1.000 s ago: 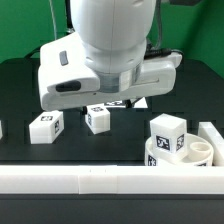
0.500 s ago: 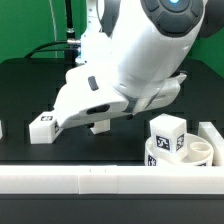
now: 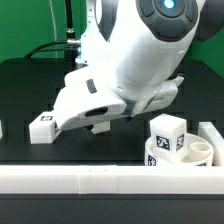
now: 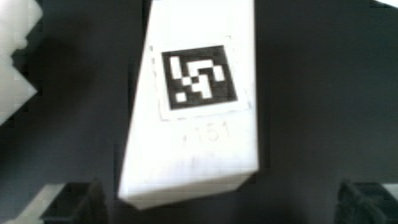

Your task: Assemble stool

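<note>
In the wrist view a white blocky leg (image 4: 199, 100) with a black-and-white tag lies on the dark table. My gripper (image 4: 217, 205) is open, with one dark fingertip (image 4: 71, 200) on each side of the leg's near end and a gap to both. In the exterior view the tilted white hand (image 3: 95, 100) covers that leg. A second leg (image 3: 42, 127) lies towards the exterior view's left. The round white seat (image 3: 185, 155) sits at the exterior view's right, and a tagged leg (image 3: 168, 133) stands upright on it.
A long white rail (image 3: 100, 180) runs along the front of the table, and a white wall piece (image 3: 211, 131) stands to the right of the seat. Another white part (image 4: 18, 60) shows at the edge of the wrist view, beside the leg.
The arm has tipped over from upright to a slant and dropped towards the table, and it now covers the middle leg. In the last half second it has barely moved.
</note>
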